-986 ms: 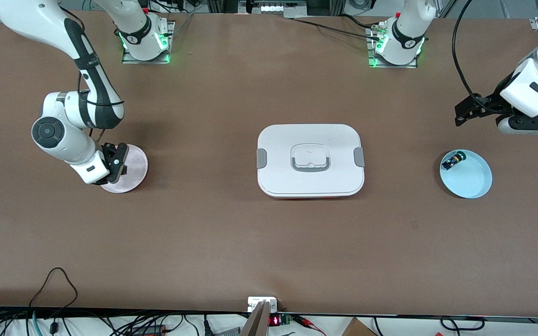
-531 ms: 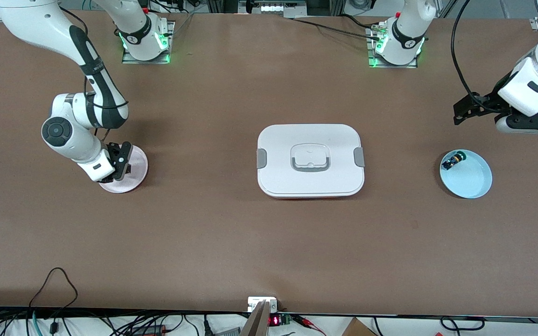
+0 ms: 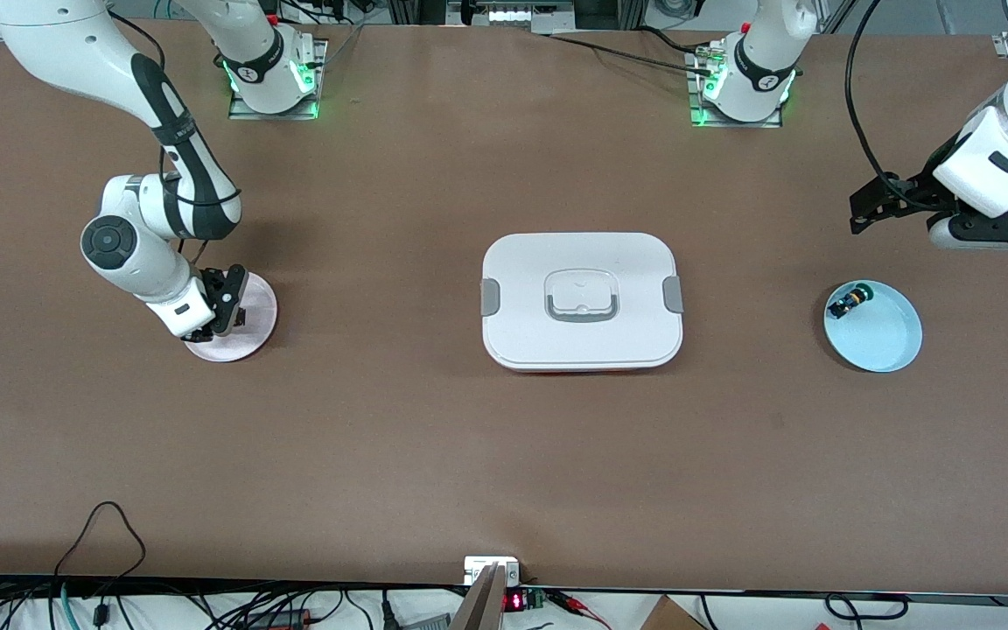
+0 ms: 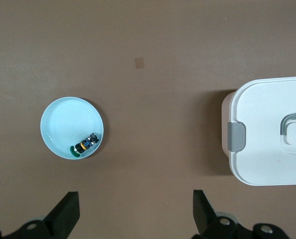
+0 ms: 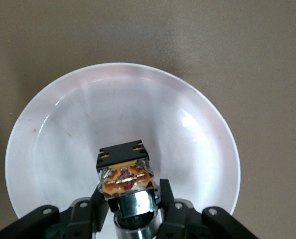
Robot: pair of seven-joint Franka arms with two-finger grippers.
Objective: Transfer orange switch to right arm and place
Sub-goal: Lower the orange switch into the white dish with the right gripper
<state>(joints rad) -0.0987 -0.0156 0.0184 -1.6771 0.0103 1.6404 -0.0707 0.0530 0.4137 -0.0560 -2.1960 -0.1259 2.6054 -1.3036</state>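
Observation:
My right gripper (image 3: pixel 222 308) hangs low over the pink plate (image 3: pixel 255 304) at the right arm's end of the table. In the right wrist view this gripper (image 5: pixel 132 193) is shut on the orange switch (image 5: pixel 125 174). The switch's tan-gold block end points at the pink plate (image 5: pixel 123 99) and sits just above it. The switch's orange face is in view. My left gripper (image 3: pixel 864 210) is open and empty, up over bare table at the left arm's end. Its fingers (image 4: pixel 68 206) stand wide apart in the left wrist view.
A light blue plate (image 3: pixel 885 341) lies near the left gripper with a small green-capped switch (image 3: pixel 847 303) in it; both show in the left wrist view, plate (image 4: pixel 63 122) and switch (image 4: pixel 84 144). A white lidded box (image 3: pixel 521 337) sits mid-table.
My right gripper has shifted a little toward the table's middle over the pink plate, still holding the switch. My left arm has not moved.

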